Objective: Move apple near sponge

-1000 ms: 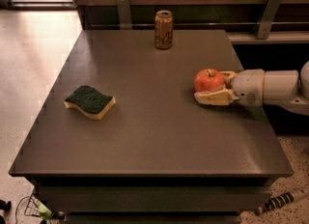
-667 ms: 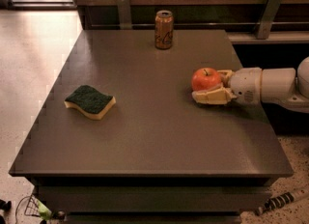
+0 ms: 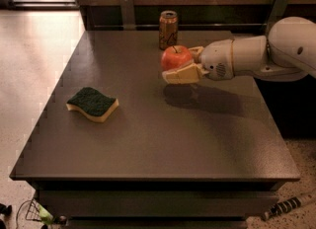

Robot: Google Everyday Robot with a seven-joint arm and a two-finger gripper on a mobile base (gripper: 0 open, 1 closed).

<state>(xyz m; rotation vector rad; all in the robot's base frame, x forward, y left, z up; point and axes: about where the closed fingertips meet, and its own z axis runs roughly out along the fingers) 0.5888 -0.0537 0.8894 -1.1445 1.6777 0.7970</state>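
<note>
Heading: sponge [image 3: 92, 103] well apart from gripper [image 3: 180, 66], leftward in view, nearer camera; gripper clamped round apple [image 3: 176, 57], clear of table [image 3: 197, 139].

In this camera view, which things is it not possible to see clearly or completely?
- The hand, raised over the table's far half, holds the apple, which hides most of its far finger.
- The arm is cut off by the right edge.
- The print on the can is too small to read.
- The sponge hides its own underside.
- The small things on the floor, bottom left, are too small to identify.
</note>
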